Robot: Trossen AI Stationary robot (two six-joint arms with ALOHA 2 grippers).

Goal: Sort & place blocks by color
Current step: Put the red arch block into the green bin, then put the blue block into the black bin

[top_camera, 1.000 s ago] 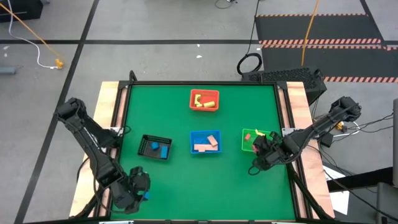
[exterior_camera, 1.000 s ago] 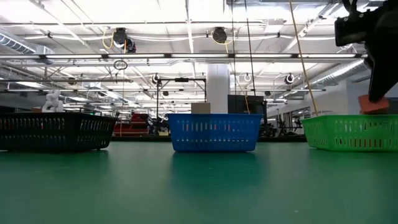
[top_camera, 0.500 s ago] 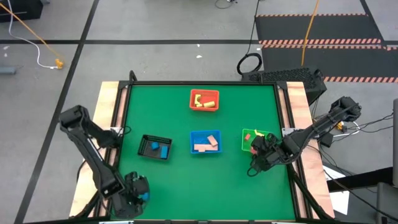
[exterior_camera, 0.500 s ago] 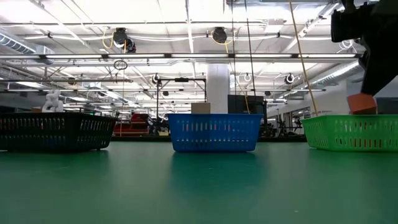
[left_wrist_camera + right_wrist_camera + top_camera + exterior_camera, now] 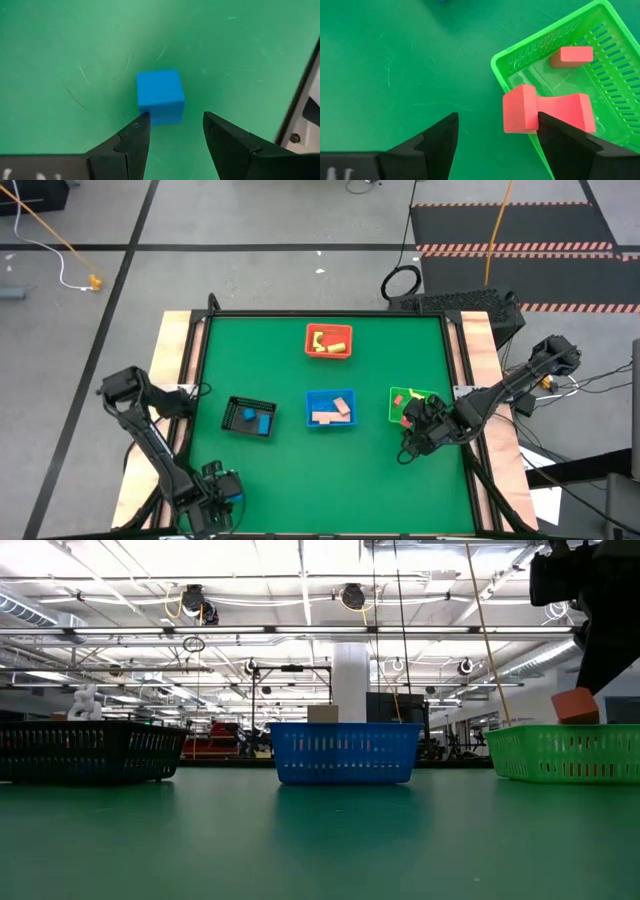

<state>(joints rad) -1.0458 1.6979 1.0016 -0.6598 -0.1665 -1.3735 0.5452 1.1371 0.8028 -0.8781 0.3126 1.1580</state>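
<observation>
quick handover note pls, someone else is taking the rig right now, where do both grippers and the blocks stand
Left gripper: open, low over a loose blue cube on the mat at the table's front-left corner, not gripped.
Right gripper: open, over the near edge of the green tray; a red block perches on that rim.
Done: blocks sit in the red tray, blue tray, black tray and green tray, mostly sorted by colour.
Left: grab the cube; sort it.

From above, the left gripper at seven o'clock partly hides the blue cube. The right gripper covers the green tray's five o'clock corner. In the low view, tray walls partly hide their contents.
</observation>
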